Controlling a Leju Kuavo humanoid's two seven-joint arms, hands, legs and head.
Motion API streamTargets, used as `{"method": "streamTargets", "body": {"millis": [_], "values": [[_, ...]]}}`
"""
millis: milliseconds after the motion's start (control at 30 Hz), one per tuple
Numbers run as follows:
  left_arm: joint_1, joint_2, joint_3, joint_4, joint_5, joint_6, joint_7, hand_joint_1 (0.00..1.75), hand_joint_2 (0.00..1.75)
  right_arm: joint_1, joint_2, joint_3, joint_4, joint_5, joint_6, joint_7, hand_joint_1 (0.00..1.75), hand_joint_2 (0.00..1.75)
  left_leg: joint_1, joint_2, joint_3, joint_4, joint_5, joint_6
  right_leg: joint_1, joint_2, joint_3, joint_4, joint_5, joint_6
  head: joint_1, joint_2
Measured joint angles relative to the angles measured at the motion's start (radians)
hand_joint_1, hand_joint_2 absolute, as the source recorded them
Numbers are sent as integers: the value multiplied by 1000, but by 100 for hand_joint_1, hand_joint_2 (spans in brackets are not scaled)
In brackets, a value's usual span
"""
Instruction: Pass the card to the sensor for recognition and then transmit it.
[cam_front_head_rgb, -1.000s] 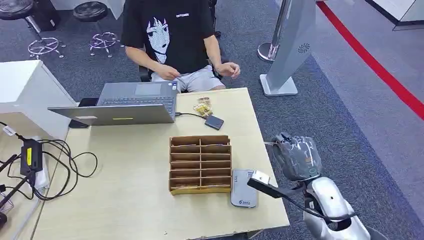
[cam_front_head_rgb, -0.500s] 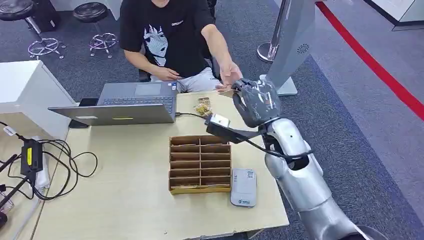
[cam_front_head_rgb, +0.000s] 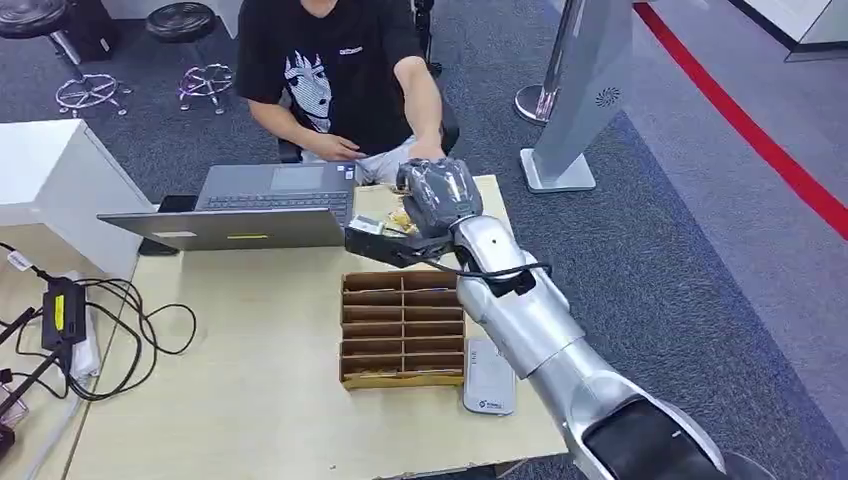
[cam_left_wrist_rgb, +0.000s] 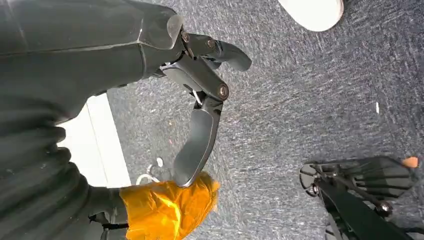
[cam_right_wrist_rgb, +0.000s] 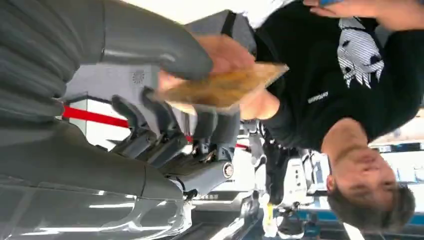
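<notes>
Open by the card, the right hand hovers above the table's far edge.

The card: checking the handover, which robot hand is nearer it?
Right. The right hand is open by the card above the table's far edge; the left hand hangs over the carpet, away from it.

- I see the right hand under a glossy, crinkled clear plastic wrap, on an arm of smooth silver metal.
- The card the person holds looks thin, tan and matt.
- The table is pale matt wood.
- The slotted organizer is brown wood.
- The carpet looks rough and grey.
- My left hand shows smooth dark plastic fingers.
</notes>
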Motion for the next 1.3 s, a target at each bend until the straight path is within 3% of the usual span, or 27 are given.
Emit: {"method": "streamTargets", "body": {"millis": [200,400,567,700,867,1100,1300], "values": [[2,3,0,4,9,6,8,0,175,30,2,6,4,26,-44,14,0,175,0,0,0,0,0,0,0,0,0,-1,0,0,0,0],[9,3,1,5,33,17,12,0,175,154,-40,-5,-212,21,-89,-5,0,175,0,0,0,0,0,0,0,0,0,-2,0,0,0,0],[14,2,11,5,52,27,13,0,175,298,-99,-36,-453,-77,-86,-88,0,175,0,0,-1,0,-1,1,0,-1,-1,-2,-1,1,0,0],[16,2,22,5,66,32,14,0,175,402,-152,-69,-597,-301,-20,-220,0,175,0,0,-1,0,-1,1,0,-1,0,-3,-1,1,0,0],[17,2,35,5,74,38,13,0,175,498,-205,-99,-701,-356,-5,-268,0,175,0,0,-1,0,-1,1,0,-1,0,-3,-1,1,0,0],[17,1,44,5,76,42,13,0,175,562,-233,-107,-722,-340,-5,-272,0,175,0,0,-1,0,-1,1,0,-1,0,-3,-1,1,0,0],[16,0,44,5,68,42,13,0,175,559,-227,-96,-662,-164,-59,-182,0,175,0,0,-1,0,-1,1,0,-1,0,-2,-1,1,0,0]]}}
